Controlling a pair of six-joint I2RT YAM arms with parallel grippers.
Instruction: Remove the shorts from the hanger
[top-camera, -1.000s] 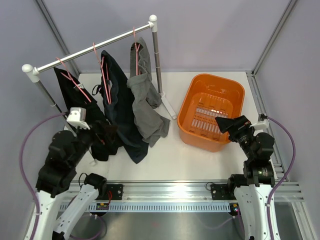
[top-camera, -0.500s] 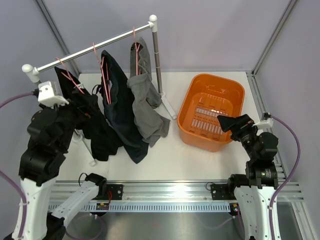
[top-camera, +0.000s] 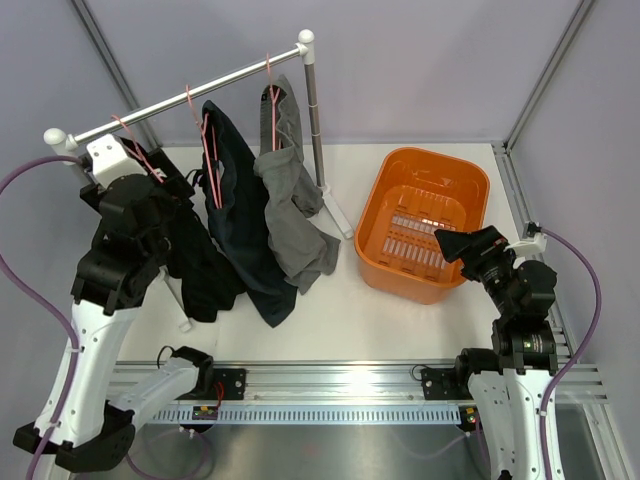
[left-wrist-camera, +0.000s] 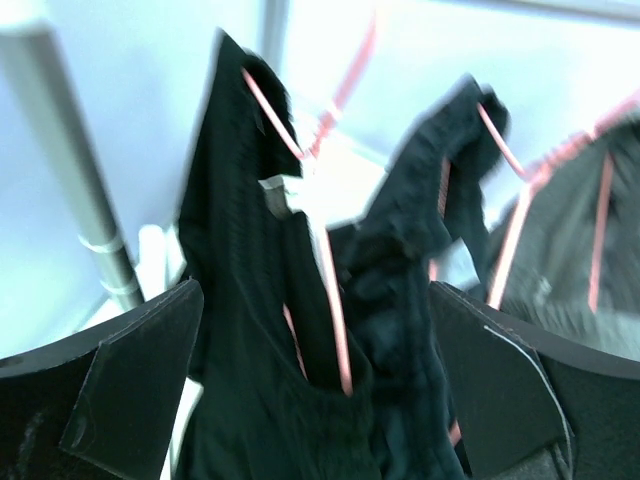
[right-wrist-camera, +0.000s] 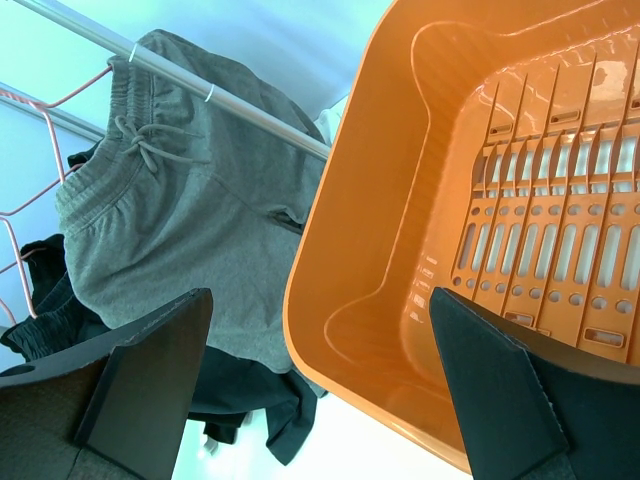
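Observation:
Three pairs of shorts hang on pink hangers from a white rail (top-camera: 200, 90): black shorts (top-camera: 205, 280) at the left, navy shorts (top-camera: 240, 215) in the middle, grey shorts (top-camera: 295, 225) at the right. My left gripper (top-camera: 175, 190) is open, raised against the black shorts near the hanger. In the left wrist view the black shorts (left-wrist-camera: 250, 300) and their pink hanger (left-wrist-camera: 332, 300) lie between my wide-apart fingers, gripper (left-wrist-camera: 320, 400); the view is blurred. My right gripper (top-camera: 455, 243) is open and empty over the near rim of the orange basket (top-camera: 400, 190).
The basket (right-wrist-camera: 400, 200) holds nothing and stands right of the rack. The rack's right post (top-camera: 315, 120) stands between the grey shorts and the basket; the left post (left-wrist-camera: 70, 170) is close beside my left gripper. Grey walls enclose the table at back and sides.
My left arm has risen and swung back from in front of the black shorts up to their top near the rail. The right arm has barely moved.

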